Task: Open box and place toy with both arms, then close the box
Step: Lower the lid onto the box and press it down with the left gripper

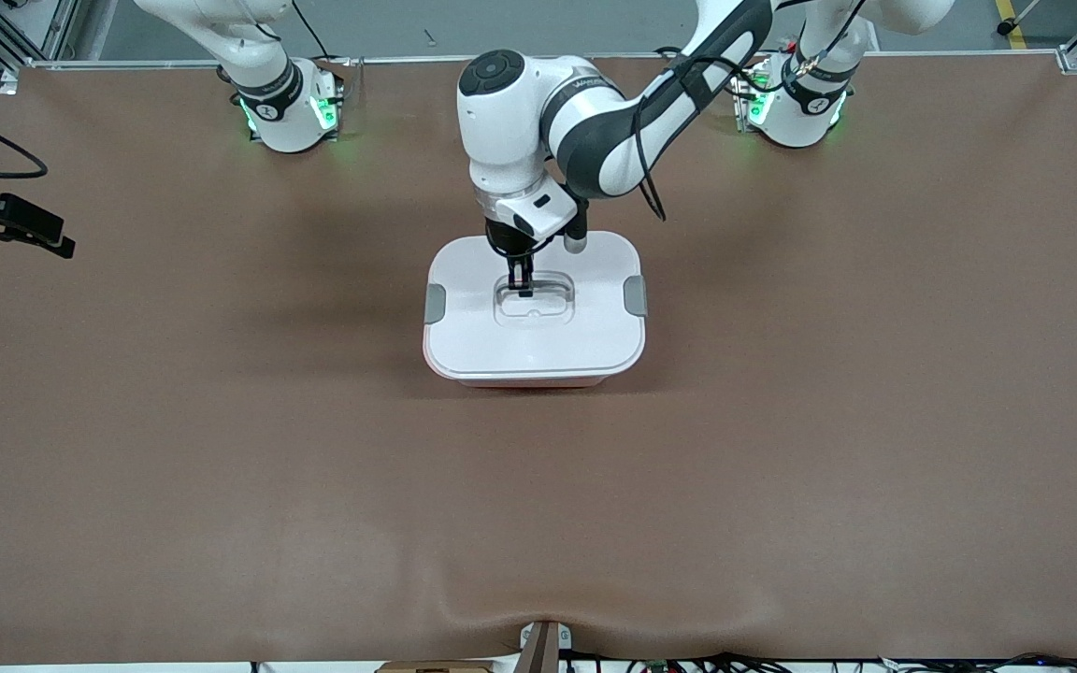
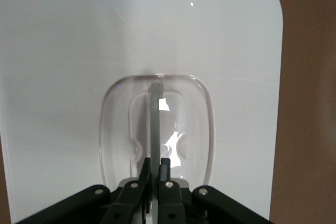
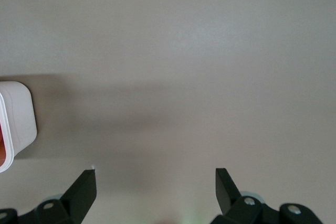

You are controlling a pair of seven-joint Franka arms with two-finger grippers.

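Observation:
The box (image 1: 538, 360) stands at the middle of the table with its white lid (image 1: 585, 327) held above it and a grey clip (image 1: 435, 304) at each end. My left gripper (image 1: 521, 285) is down in the lid's recess, shut on the clear handle (image 1: 538, 301). In the left wrist view the left gripper (image 2: 155, 161) pinches the thin handle bar (image 2: 155, 119) between its fingers. My right gripper (image 3: 155, 174) is open and empty over bare table, with a corner of the box (image 3: 16, 119) beside it. The toy is out of view.
My right gripper with a cable (image 1: 15, 227) juts in at the right arm's end of the table. The brown table cover (image 1: 538, 523) ripples near the front camera's edge. The arm bases (image 1: 291, 107) stand farthest from the front camera.

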